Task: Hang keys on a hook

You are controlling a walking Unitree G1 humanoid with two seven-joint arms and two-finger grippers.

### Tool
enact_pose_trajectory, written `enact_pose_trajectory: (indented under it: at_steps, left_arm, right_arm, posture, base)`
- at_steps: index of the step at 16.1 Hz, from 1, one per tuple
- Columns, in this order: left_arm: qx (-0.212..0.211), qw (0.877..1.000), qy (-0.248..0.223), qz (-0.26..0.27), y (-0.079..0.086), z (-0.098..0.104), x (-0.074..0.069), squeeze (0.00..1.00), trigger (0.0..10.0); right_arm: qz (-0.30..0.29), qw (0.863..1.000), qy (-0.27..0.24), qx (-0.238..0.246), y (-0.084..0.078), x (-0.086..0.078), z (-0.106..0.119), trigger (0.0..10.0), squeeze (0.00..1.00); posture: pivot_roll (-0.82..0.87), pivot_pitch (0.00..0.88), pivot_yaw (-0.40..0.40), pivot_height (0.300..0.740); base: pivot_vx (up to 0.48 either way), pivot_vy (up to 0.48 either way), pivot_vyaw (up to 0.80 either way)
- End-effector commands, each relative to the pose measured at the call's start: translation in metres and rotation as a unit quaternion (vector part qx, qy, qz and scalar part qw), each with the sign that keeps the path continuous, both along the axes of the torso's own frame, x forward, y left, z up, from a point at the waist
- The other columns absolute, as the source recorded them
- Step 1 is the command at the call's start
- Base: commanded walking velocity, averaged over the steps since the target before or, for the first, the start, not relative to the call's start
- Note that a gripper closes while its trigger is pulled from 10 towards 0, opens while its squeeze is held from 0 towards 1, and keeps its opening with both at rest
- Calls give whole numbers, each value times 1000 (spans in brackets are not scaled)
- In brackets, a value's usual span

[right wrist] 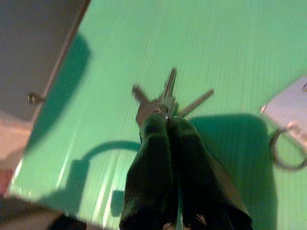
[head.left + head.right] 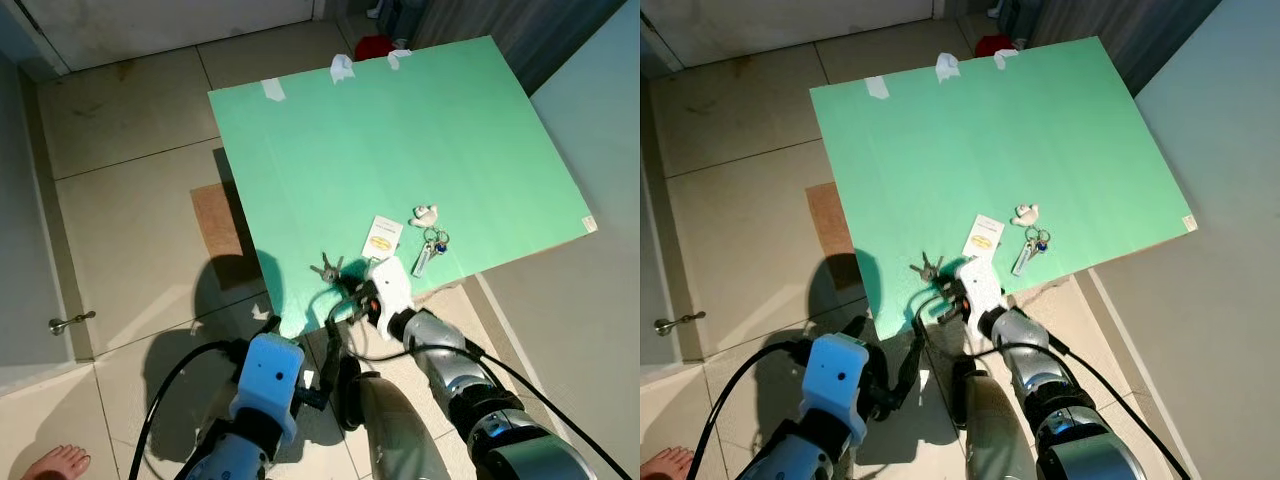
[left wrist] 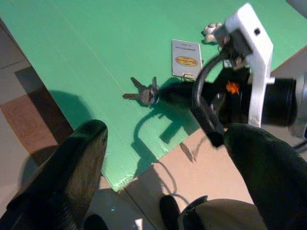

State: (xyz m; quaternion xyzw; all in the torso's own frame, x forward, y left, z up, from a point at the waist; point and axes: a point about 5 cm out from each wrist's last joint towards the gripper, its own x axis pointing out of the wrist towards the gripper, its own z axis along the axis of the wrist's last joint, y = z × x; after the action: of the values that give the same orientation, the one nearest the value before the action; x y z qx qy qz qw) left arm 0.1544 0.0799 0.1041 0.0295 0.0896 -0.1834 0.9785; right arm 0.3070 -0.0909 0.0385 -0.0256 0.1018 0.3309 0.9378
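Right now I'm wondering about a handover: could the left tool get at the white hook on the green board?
Probably not yet. The left tool hangs open off the green board's near edge, and the right tool, shut on the keys, lies between it and the white hook.

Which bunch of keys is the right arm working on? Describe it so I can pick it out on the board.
Find the green board raised above the floor and go to its near edge. Left of the white tag lies a bunch of bare grey keys, fanned out, with the right gripper shut on it. The other keys, right of the tag, carry a blue fob.
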Motion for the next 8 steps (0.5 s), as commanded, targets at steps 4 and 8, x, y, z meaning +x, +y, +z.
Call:
enact_pose_trajectory:
  at_steps: [4, 8]
  left_arm:
    - [3, 1000, 17, 4, -4, -10, 3, 0, 10000]
    - [21, 999, 12, 25, 10, -18, 24, 0, 10000]
  right_arm:
    - [-23, 999, -7, 48, -3, 12, 21, 0, 0]
    - [-59, 995, -41, 66, -18, 29, 48, 0, 0]
  posture:
    - [75, 396, -143, 740]
    - [25, 275, -110, 740]
  base:
    - [0, 0, 0]
    - [0, 0, 0]
